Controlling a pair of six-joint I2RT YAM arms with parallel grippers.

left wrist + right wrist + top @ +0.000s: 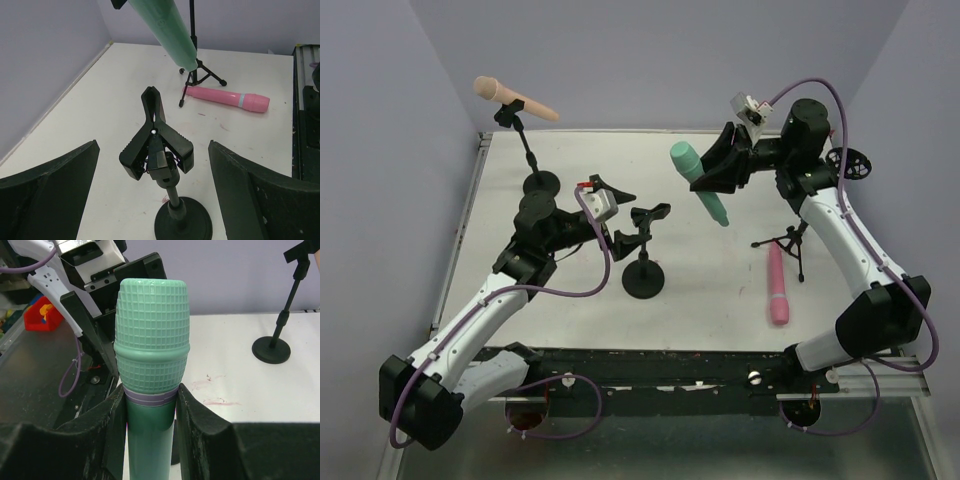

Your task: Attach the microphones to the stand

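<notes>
Microphone (pixel 152 340), teal, inside right hand (pixel 150 412)

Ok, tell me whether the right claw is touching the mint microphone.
Touching. The right wrist view shows the right claw closed against both sides of the mint microphone, below its head.

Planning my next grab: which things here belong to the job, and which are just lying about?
Job: mint microphone in right tool; pink microphone on table; peach microphone on far stand; empty clip stand; tripod stand.
Lying about: red item beyond table edge, unclear what.
</notes>
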